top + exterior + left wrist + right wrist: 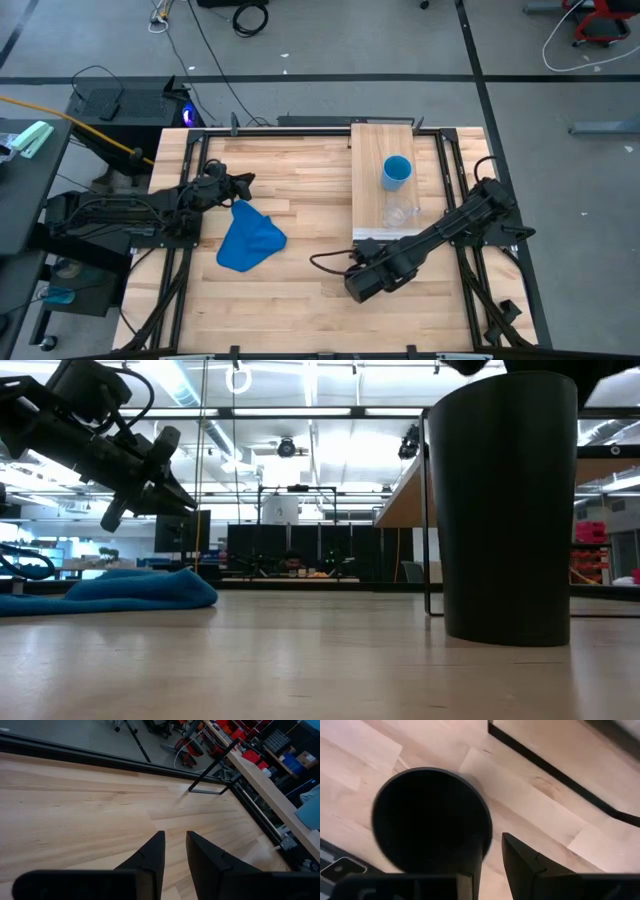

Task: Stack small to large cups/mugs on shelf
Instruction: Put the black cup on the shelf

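Note:
The black cup (pixel 505 510) stands upright on the tabletop; in the high view my right gripper (pixel 360 283) covers it. That gripper (pixel 492 845) is over the cup's mouth (pixel 430 815), just off the shelf's near end. The shelf (pixel 375 150) carries the light-blue cup (pixel 396 172) and, nearer, the clear cup (pixel 398 213), both resting on their bases. My left gripper (pixel 245 183) (pixel 175 837) hovers above the table's left part with a narrow gap between its fingers, touching nothing. My right gripper is still open at the black cup's rim (pixel 489 837), on one side of the mouth. One finger is inside the cup and the other finger (pixel 520 860) is outside, with the wall between them. The fingers come from above, pointing down. The cup is upright with its base (pixel 505 638) on the table.
A crumpled blue cloth (pixel 250 240) lies on the table between the two arms, just near-side of the left gripper. The shelf's black frame (pixel 430 560) stands just behind the black cup. Bare wood stretches along the table's near edge (pixel 300 320).

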### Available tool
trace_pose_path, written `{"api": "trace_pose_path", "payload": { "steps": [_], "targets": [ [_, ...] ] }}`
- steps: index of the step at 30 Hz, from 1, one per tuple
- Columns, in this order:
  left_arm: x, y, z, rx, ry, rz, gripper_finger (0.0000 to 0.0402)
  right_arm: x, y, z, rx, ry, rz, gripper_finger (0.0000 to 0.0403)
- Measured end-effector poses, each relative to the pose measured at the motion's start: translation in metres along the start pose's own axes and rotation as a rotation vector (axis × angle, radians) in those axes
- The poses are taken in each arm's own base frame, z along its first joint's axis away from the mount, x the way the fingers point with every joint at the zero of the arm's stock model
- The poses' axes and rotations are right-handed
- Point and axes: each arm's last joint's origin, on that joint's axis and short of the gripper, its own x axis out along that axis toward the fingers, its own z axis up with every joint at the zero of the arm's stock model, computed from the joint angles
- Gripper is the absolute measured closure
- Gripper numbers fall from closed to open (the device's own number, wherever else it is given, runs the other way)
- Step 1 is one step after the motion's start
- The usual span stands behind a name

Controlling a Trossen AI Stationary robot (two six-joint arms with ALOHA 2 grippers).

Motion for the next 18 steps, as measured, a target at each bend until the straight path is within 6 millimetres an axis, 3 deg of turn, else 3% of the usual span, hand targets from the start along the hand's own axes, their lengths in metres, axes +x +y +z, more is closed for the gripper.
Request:
{"api": "trace_pose_path", "payload": {
  "steps": [13, 18],
  "targets": [
    [0.0000, 0.0001, 0.0000, 0.000, 0.000, 0.001, 0.0311, 0.0078, 0.0019, 0.0002, -0.013, 0.000, 0.029, 0.0324],
    [0.0000, 0.0001, 0.0000, 0.000, 0.000, 0.001, 0.0316, 0.0078, 0.0020, 0.0000, -0.042, 0.000, 0.030, 0.0361]
  ]
}}
